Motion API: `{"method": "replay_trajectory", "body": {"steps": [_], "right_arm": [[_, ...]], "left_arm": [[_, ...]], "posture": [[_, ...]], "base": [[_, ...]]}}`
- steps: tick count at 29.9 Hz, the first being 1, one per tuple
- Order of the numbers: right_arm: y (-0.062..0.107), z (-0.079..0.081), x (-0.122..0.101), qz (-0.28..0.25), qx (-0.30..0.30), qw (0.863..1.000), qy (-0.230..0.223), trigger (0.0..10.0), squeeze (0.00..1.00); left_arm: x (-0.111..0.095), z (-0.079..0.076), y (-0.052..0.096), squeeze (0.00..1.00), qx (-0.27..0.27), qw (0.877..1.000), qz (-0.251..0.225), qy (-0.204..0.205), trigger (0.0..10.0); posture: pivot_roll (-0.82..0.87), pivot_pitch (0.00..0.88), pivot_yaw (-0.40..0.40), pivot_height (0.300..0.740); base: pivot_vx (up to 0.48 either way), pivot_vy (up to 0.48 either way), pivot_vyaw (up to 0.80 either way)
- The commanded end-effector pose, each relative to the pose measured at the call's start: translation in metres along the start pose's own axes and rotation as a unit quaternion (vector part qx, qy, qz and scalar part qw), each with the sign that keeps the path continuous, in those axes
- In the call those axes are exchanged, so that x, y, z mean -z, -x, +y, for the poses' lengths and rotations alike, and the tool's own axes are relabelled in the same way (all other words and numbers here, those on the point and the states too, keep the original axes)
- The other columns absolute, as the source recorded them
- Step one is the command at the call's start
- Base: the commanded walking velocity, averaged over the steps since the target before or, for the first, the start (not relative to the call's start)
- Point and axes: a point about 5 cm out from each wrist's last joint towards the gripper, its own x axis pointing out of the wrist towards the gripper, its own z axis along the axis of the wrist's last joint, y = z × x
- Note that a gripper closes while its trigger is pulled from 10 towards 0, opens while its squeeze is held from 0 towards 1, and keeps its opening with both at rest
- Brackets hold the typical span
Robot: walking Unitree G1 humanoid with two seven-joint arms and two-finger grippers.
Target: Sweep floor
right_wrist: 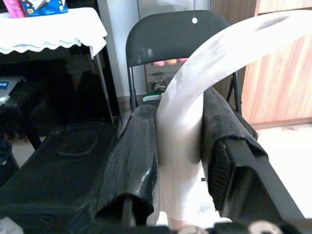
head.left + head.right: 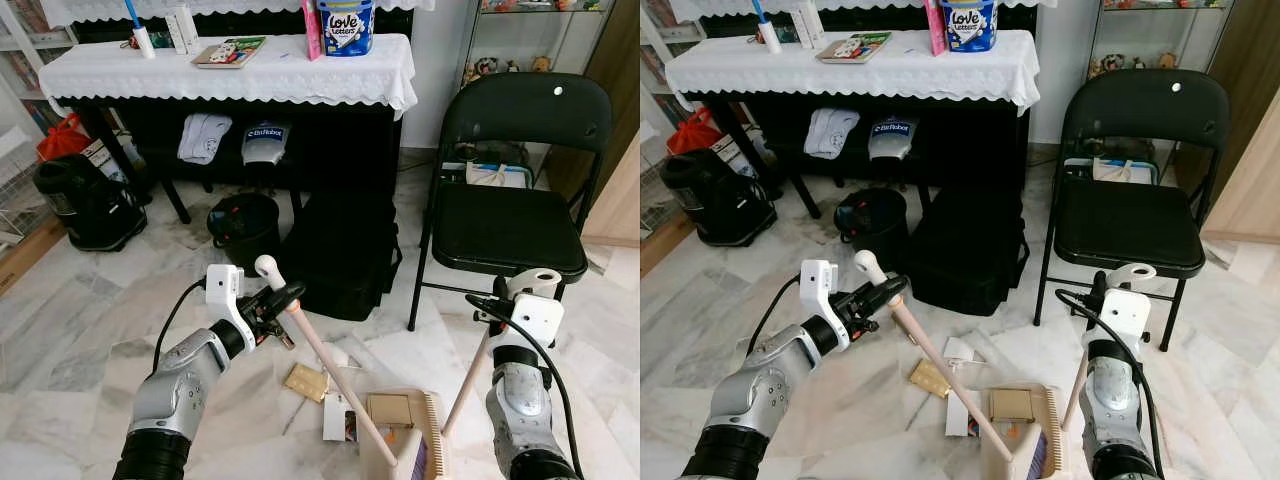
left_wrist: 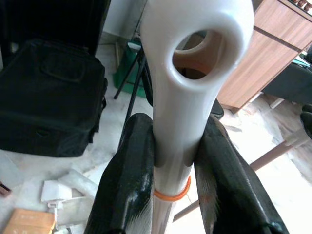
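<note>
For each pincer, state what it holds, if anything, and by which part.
Left pincer: broom handle, near its white top end. Right pincer: dustpan handle, at its white top end.

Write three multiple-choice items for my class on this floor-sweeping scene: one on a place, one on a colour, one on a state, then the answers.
1. Where is the black bag?
A. On the folding chair
B. On the floor before the cloth-covered table
C. In the bin

2. What colour is the folding chair?
A. Black
B. White
C. Red

3. How does the left gripper stand?
A. Open above the litter
B. Shut on the dustpan
C. Shut on the broom handle

Answers: 1 B, it sits on the marble under the table's front edge. 2 A, seat and back are black. 3 C, the fingers clamp the broom handle; the right gripper clamps the dustpan handle.
</note>
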Motion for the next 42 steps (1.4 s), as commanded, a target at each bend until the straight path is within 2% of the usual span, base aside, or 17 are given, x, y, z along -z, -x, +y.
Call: {"method": "replay_trajectory", "body": {"steps": [1,5,7,15,16,17,18,20,24,34,42], "right_arm": [[-0.006,0.003,-0.01,-0.022,0.003,1.0,-0.017,10.0,0.0],[-0.005,0.0,-0.013,-0.031,0.013,0.999,-0.028,10.0,0.0],[-0.004,-0.008,-0.017,-0.047,0.023,0.998,-0.039,10.0,0.0],[-0.002,-0.009,-0.017,-0.047,0.026,0.998,-0.042,10.0,0.0],[-0.004,-0.009,-0.018,-0.047,0.028,0.998,-0.044,10.0,0.0],[-0.004,-0.009,-0.018,-0.047,0.028,0.998,-0.044,10.0,0.0],[-0.007,-0.009,-0.019,-0.048,0.029,0.997,-0.045,10.0,0.0],[-0.008,-0.009,-0.02,-0.048,0.03,0.997,-0.045,10.0,0.0],[-0.013,-0.01,-0.024,-0.053,0.029,0.997,-0.045,10.0,0.0],[-0.013,-0.013,-0.026,-0.055,0.025,0.997,-0.046,10.0,0.0],[-0.02,-0.016,-0.033,-0.064,0.027,0.997,-0.044,10.0,0.0]], "left_arm": [[-0.01,0.003,0.001,0.0,0.003,1.0,-0.019,-0.007,10.0],[-0.013,0.005,0.002,0.0,0.001,1.0,-0.023,-0.011,10.0],[-0.017,0.01,0.003,0.0,-0.004,0.999,-0.031,-0.017,10.0],[-0.028,0.015,0.003,0.0,-0.014,0.998,-0.047,-0.033,10.0],[-0.039,0.017,0.005,0.0,-0.023,0.996,-0.061,-0.053,10.0],[-0.039,0.017,0.005,0.0,-0.023,0.996,-0.061,-0.053,10.0],[-0.053,0.018,0.006,0.0,-0.035,0.992,-0.084,-0.082,10.0],[-0.059,0.018,0.007,0.0,-0.04,0.99,-0.094,-0.094,10.0],[-0.093,0.014,0.01,0.0,-0.048,0.977,-0.138,-0.154,10.0],[-0.101,0.017,0.008,0.0,-0.07,0.971,-0.161,-0.164,10.0],[-0.083,0.01,0.0,0.0,-0.053,0.978,-0.141,-0.145,10.0]], "posture": [[0.01,0.0,0.089,0.74],[0.01,0.0,0.086,0.74],[0.01,0.0,0.079,0.74],[0.01,0.0,0.068,0.74],[0.0,0.0,0.067,0.74],[0.0,0.0,0.067,0.74],[0.0,0.0,0.063,0.74],[0.0,0.0,0.063,0.74],[0.01,0.0,0.056,0.74],[-0.01,0.0,0.056,0.74],[-0.01,0.0,0.049,0.74]], "base": [[0.0,0.0,0.0],[0.0,0.0,0.0],[0.0,0.0,0.0],[0.0,0.0,0.0],[0.0,0.0,0.0],[0.0,0.0,0.0],[0.0,0.0,0.0],[0.0,0.0,0.0],[0.0,0.0,0.0],[0.0,0.0,0.0],[0.0,0.0,0.0]]}}
